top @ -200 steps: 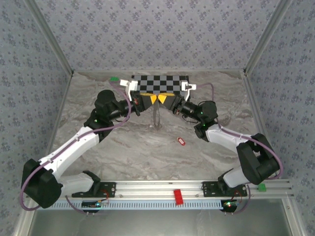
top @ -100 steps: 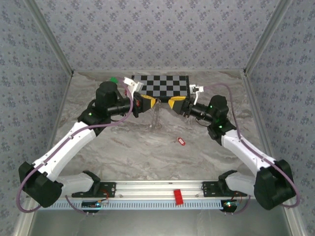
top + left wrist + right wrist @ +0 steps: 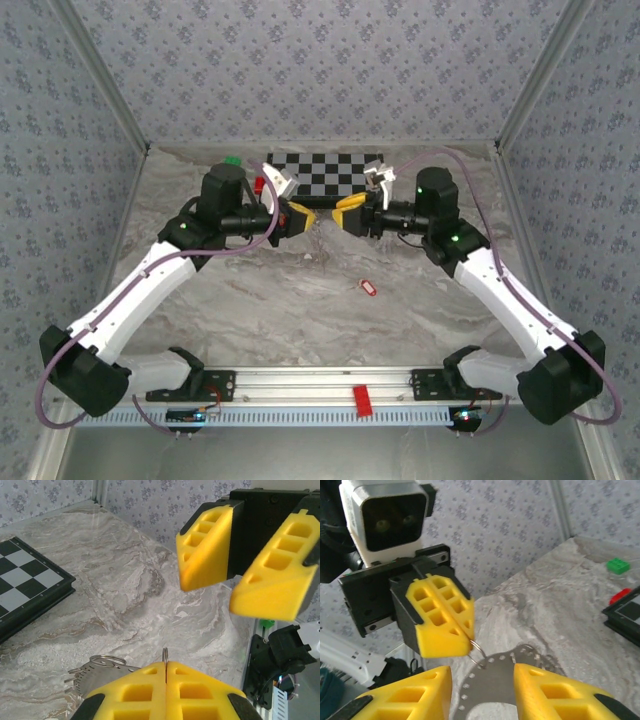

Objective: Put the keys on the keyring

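The keys, one tiny red tag with a pale centre (image 3: 367, 288), lie on the marble table in front of both grippers. My left gripper (image 3: 303, 218) (image 3: 165, 666) is shut on the small wire ring (image 3: 478, 647) at the top of the keyring. The keyring's thin grey perforated loop (image 3: 506, 682) (image 3: 318, 238) hangs below that ring. My right gripper (image 3: 346, 212) (image 3: 481, 672) faces the left one with its jaws open. The hanging loop sits just beyond the tips of its yellow fingers (image 3: 207, 550) without touching either.
A chessboard (image 3: 325, 172) lies at the back of the table behind the grippers. A green block (image 3: 231, 160) and a small red piece (image 3: 258, 185) sit near its left end. A red block (image 3: 361, 399) rests on the front rail.
My right gripper has opened wider. My right arm has swung its elbow outward and both arms now face each other level, with the keyring still in the left gripper.
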Motion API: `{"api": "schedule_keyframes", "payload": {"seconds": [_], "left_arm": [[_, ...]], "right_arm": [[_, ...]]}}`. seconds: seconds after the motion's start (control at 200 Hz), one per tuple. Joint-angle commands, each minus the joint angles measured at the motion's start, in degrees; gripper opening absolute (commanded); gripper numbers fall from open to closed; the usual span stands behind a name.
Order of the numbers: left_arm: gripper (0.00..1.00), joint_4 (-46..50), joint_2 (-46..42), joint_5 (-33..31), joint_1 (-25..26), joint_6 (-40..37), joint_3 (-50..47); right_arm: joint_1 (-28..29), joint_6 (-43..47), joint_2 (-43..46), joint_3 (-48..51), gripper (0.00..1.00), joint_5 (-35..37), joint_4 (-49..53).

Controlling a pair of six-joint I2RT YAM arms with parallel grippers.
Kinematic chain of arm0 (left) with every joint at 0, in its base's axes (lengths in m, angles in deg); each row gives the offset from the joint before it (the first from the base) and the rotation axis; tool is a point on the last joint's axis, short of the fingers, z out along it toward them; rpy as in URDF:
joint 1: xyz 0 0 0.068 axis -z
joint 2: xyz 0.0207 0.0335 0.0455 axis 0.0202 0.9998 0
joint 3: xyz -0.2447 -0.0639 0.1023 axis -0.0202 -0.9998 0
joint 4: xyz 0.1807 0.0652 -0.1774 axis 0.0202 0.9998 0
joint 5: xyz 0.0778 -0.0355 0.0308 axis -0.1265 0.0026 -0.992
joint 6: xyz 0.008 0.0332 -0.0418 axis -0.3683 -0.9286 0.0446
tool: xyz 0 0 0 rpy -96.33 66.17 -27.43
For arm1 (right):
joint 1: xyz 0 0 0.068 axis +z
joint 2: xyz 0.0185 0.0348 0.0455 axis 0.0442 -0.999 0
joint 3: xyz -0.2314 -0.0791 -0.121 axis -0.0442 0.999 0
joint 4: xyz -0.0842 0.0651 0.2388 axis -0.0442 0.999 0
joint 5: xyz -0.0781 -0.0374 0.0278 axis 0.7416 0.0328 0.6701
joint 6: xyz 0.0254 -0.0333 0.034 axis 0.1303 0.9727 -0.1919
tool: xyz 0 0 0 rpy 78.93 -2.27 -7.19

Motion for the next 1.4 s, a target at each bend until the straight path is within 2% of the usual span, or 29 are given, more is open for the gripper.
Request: {"api": "schedule_keyframes", "payload": {"seconds": [0.0, 0.26, 0.66, 0.8, 1.134, 1.264, 1.394], "left_arm": [[0.00, 0.50, 0.01, 2.94, -0.16, -2.28, 2.48], [0.00, 1.45, -0.08, 3.92, -0.14, -2.79, 2.74], [0.00, 1.55, 0.01, 4.97, -0.16, -2.70, 2.75], [0.00, 1.54, 0.07, 5.00, -0.15, -2.60, 2.74], [0.00, 1.17, 0.58, 5.76, -0.16, -2.35, 3.02], [0.00, 1.36, 0.55, 5.89, -0.09, -2.31, 3.10], [0.00, 1.56, 0.45, 5.83, -0.11, -2.35, 3.20]], "right_arm": [[2.29, 6.38, -2.33, -4.60, 0.37, -3.11, 7.98], [4.09, 9.81, -5.94, -7.87, 0.32, -3.80, 12.00], [2.57, 9.65, -7.28, -7.86, 0.36, -3.51, 10.69], [0.63, 6.83, -6.29, -5.73, 0.36, -4.99, 5.75], [2.03, 9.47, -7.94, -6.74, 0.36, -10.43, 7.44], [3.19, 11.47, -8.89, -7.81, 0.31, -10.38, 9.97], [3.43, 12.02, -9.17, -7.88, 0.22, -10.10, 10.64]]}}
